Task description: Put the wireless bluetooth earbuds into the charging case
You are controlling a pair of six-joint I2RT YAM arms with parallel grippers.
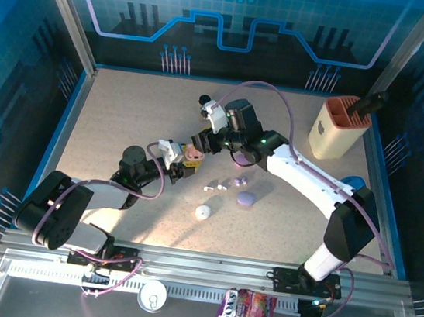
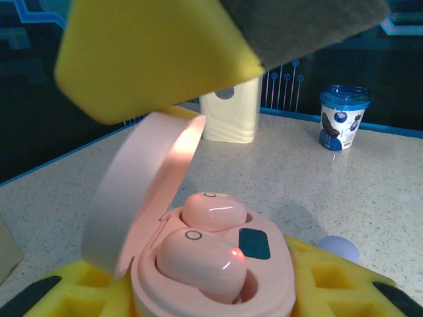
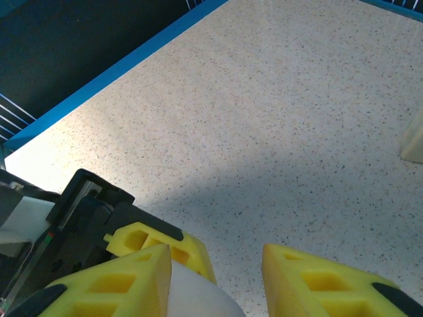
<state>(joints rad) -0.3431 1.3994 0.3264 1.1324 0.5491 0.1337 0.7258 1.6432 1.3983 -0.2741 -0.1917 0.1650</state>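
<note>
While left end effector grips case with earbuds seated, right end effector gapes.

I see glossy, smooth pink plastic on the charging case between my left gripper's pads, and on both earbuds in it. The yellow pads look matt, foam-like. The table beneath is speckled, matt, finely grainy.
</note>
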